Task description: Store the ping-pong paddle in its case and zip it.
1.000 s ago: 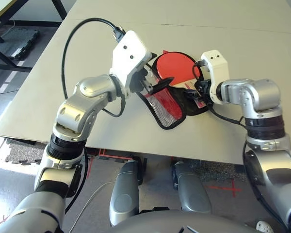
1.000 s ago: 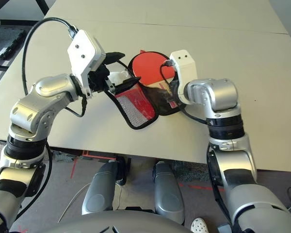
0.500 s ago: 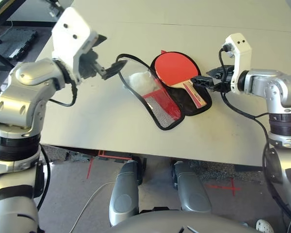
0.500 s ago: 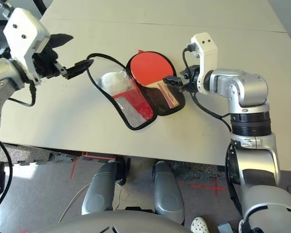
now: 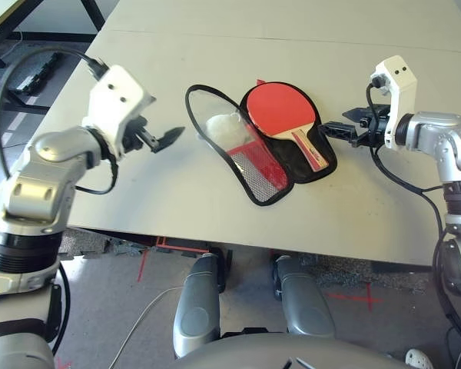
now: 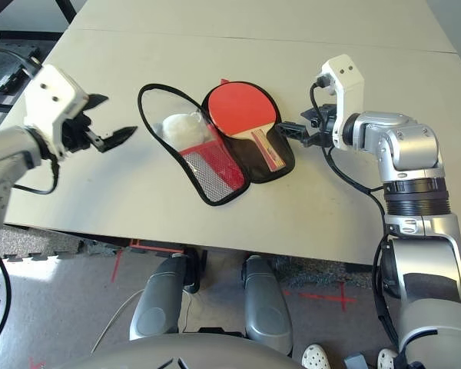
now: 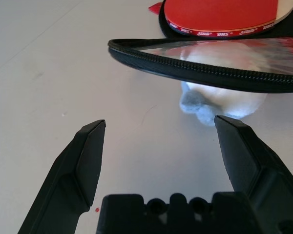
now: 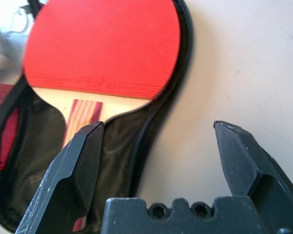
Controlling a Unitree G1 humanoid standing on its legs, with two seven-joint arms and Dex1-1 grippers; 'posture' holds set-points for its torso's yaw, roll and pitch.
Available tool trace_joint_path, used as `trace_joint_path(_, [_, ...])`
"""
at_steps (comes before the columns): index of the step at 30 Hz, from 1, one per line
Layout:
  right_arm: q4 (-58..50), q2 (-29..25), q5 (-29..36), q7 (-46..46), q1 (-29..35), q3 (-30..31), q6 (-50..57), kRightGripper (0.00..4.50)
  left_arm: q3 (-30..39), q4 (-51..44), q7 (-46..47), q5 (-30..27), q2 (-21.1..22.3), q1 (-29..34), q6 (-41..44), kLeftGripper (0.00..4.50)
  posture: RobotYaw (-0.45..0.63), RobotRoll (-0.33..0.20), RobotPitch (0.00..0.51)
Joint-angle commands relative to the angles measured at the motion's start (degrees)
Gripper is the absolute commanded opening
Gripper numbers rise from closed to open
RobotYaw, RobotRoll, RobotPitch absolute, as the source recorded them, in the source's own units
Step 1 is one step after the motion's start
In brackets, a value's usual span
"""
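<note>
The paddle point(image 5: 280, 111) lies on the black lining of the open case point(image 5: 265, 154), its red face up and its handle pointing toward my right gripper point(image 5: 343, 129); so the storing looks nearly done and the closing is the step in hand. The case's other half is folded out flat on the table point(image 5: 177, 192) to my left of the paddle, mesh pocket up, with a white fluffy ball point(image 5: 224, 128) at its upper part, seemingly under the clear flap. Both my grippers hang free of everything: the left gripper point(image 5: 167, 138) sits well apart from the case on its left with fingers spread and nothing between them, and the right one hovers just beside the case's right edge, fingers spread too and empty. Next I judge I must fold the loose half over the paddle, line up the zipper edges, then find the pull, which I cannot make out. I count one paddle, one case, one ball, two grippers.
</note>
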Motion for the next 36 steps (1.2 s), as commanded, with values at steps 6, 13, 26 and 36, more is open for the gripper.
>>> trace_joint_path(6, [5.1, -0.7, -1.2, -1.9, -1.0, -2.8, -3.8, 4.48, -7.5, -1.9, -0.8, 1.8, -5.6, -3.2, 0.3, 4.50, 0.11, 0.000, 0.229])
trace_joint_path(13, [11.2, -0.5, -2.1, -4.3, -2.7, -4.6, -7.7, 4.48, -15.3, 0.7, 1.9, 3.3, -18.4, -14.0, 1.9, 4.50, 0.10, 0.000, 0.233])
trace_joint_path(26, [17.4, -0.9, -0.6, -5.0, -5.0, -9.9, -12.8, 4.48, -28.1, 15.5, 5.6, 12.4, -36.0, -17.2, -4.5, 4.50, 0.04, 0.000, 0.228])
trace_joint_path(36, [10.7, -6.1, 7.3, 15.1, 0.6, -5.2, 5.0, 4.48, -19.8, 7.9, 1.1, 9.7, -26.6, -15.3, -2.7, 4.50, 0.04, 0.000, 0.224])
